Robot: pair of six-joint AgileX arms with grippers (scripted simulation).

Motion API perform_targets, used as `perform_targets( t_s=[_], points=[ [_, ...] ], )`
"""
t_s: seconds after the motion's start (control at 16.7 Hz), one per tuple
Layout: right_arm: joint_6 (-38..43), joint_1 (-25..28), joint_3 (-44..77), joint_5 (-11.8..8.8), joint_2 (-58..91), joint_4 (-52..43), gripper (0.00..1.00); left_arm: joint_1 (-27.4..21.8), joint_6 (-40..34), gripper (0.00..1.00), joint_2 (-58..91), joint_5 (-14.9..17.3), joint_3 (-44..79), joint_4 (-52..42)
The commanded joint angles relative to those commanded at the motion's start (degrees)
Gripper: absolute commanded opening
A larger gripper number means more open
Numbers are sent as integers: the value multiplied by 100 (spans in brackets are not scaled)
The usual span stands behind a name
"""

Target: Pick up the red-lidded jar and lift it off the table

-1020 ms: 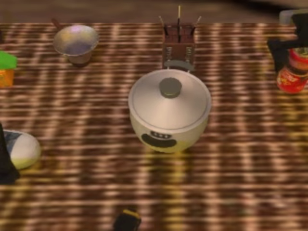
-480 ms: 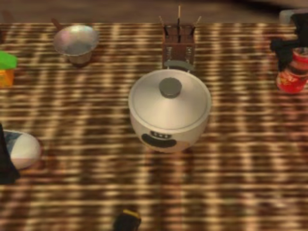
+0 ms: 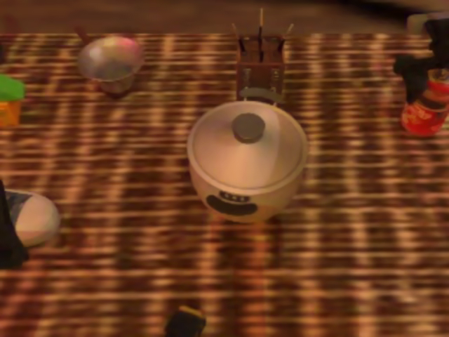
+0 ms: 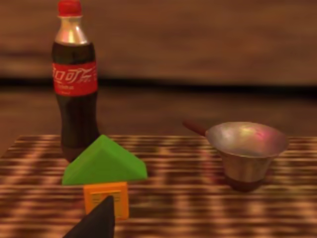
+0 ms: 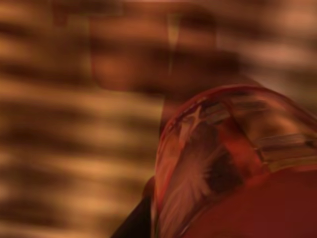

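The red-lidded jar (image 3: pixel 423 116) stands at the far right of the table (image 3: pixel 126 281), a small jar with a red label and white lettering. My right gripper (image 3: pixel 428 81) is over its top and hides most of the lid, and is shut on the jar. In the right wrist view the jar (image 5: pixel 223 168) fills the lower right of the frame, with one dark finger (image 5: pixel 133 225) against its side. I cannot tell whether the jar's base still touches the table. My left gripper (image 3: pixel 8 242) is parked at the left edge, open and holding nothing.
A large white lidded pot (image 3: pixel 247 160) sits mid-table, with a brown utensil rack (image 3: pixel 260 67) behind it. At the back left stands a metal bowl (image 3: pixel 111 62). An orange box with a green top (image 4: pixel 105 176) and a cola bottle (image 4: pixel 75 84) are at the far left, a pale shoe (image 3: pixel 35 217) at the left edge, and a small dark object (image 3: pixel 185 323) at the front.
The right gripper's dark finger has closed in over the jar and covers more of the red lid. The jar has barely shifted. The left arm has not moved.
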Motion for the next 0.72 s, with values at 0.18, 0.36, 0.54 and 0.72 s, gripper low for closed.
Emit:
perform_targets(
  t_s=[0.18,0.36,0.54,0.72],
  points=[
    [0,0,0,0,0,0,0,0,0,100,0,0,0,0],
    [0,0,0,0,0,0,0,0,0,100,0,0,0,0],
    [10,-22,1,-2,2,-2,0,0,0,100,0,0,0,0],
    [1,-6,-217,1,-213,8,0,0,0,100,0,0,0,0]
  ],
)
